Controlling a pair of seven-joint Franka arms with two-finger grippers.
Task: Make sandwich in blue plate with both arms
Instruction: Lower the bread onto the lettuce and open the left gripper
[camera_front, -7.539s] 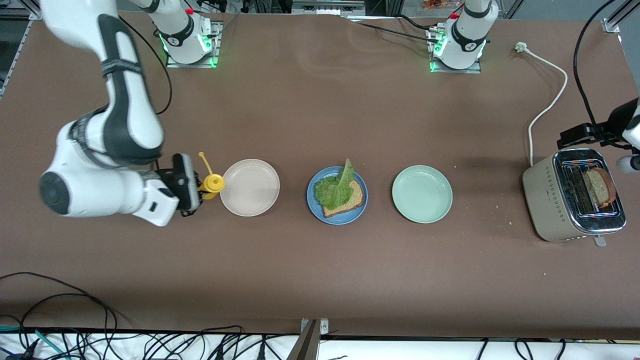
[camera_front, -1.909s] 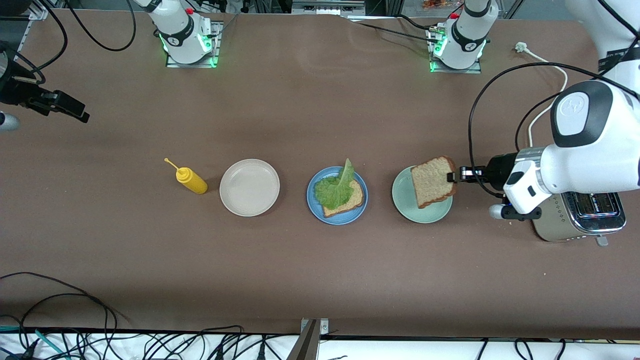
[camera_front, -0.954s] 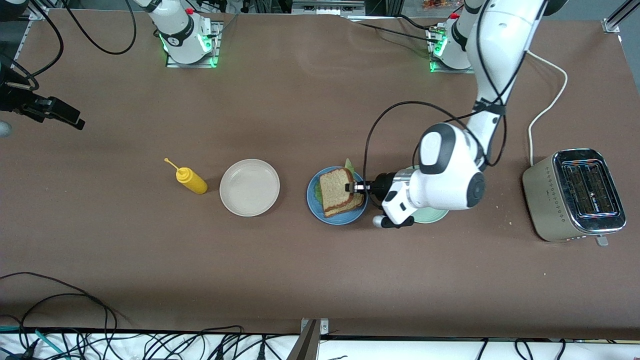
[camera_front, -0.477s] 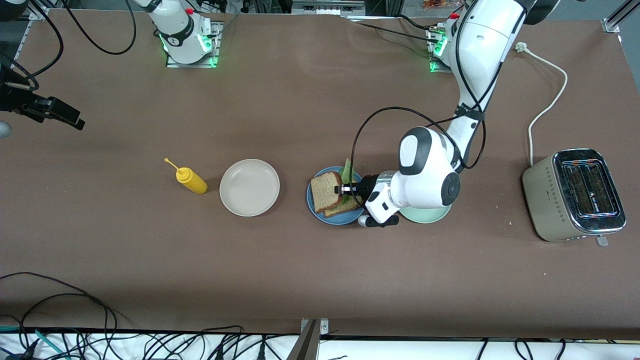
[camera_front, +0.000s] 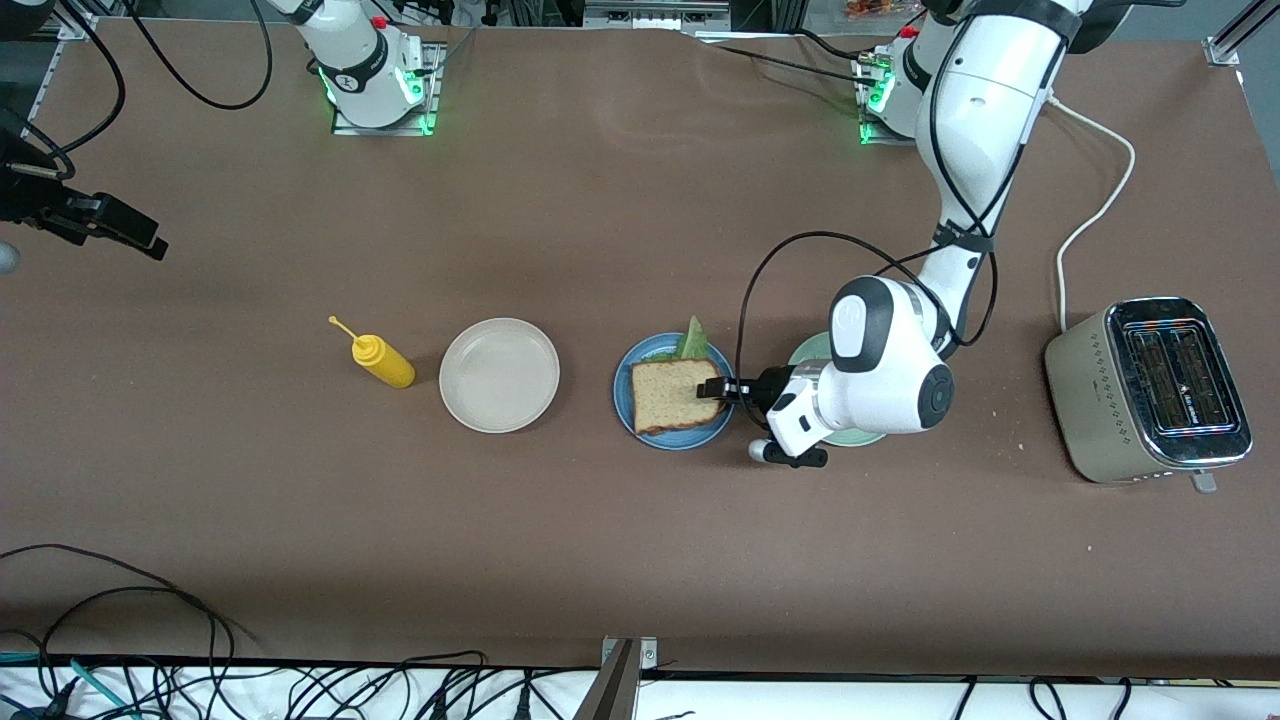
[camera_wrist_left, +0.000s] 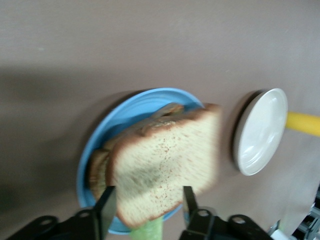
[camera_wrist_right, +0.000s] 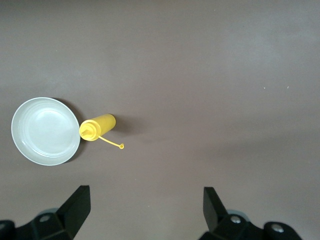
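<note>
Now sandwich (camera_front: 672, 394) flat on blue plate (camera_front: 628, 418) (lettuce tip toward bases); both grippers' fingers apart.

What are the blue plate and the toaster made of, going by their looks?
The blue plate looks like plastic: even, flat colour with a soft, dull sheen on its raised rim. The toaster seems to be metal: pale brushed sides with a pattern of small dots, and a mirror-bright chrome top around the slots. Neither can be told for sure from looks alone.

Top slice (camera_front: 672, 393) now flat on lettuce, left pincer (camera_front: 727, 389) opened, backing off
</note>
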